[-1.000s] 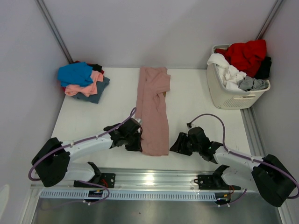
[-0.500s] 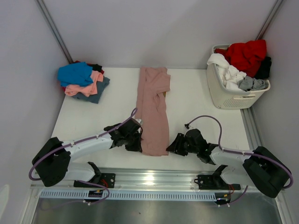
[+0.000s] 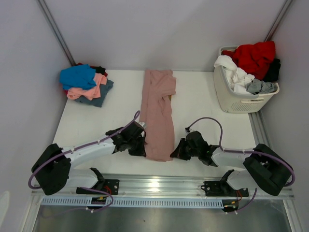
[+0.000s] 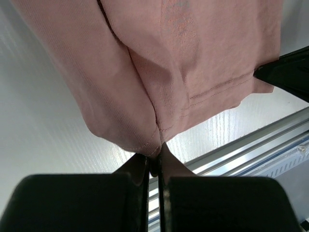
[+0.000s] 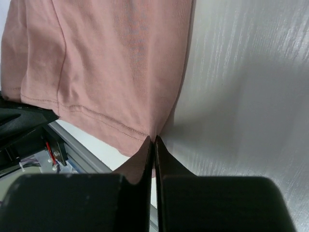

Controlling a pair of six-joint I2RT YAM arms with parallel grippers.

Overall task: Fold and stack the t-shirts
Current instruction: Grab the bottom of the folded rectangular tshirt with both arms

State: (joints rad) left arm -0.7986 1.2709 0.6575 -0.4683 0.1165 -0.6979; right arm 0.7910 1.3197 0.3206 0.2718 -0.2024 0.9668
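A dusty-pink t-shirt (image 3: 158,111) lies folded into a long strip down the middle of the white table (image 3: 203,106). My left gripper (image 3: 143,151) is shut on the strip's near left hem corner, and the pink t-shirt (image 4: 159,72) bunches at the fingertips in the left wrist view. My right gripper (image 3: 174,152) is shut on the near right hem corner of the pink t-shirt (image 5: 106,67), pinched between its jaws. A pile of folded t-shirts (image 3: 86,84), blue on top, salmon and slate below, sits at the far left.
A white slatted laundry basket (image 3: 237,100) stands at the far right, heaped with red, white and grey clothes. A metal rail (image 3: 154,186) runs along the table's near edge. Grey walls close in the left, back and right sides.
My right gripper has slid left to the shirt's near right corner and shut on it. The left gripper has kept its hold and stayed put.
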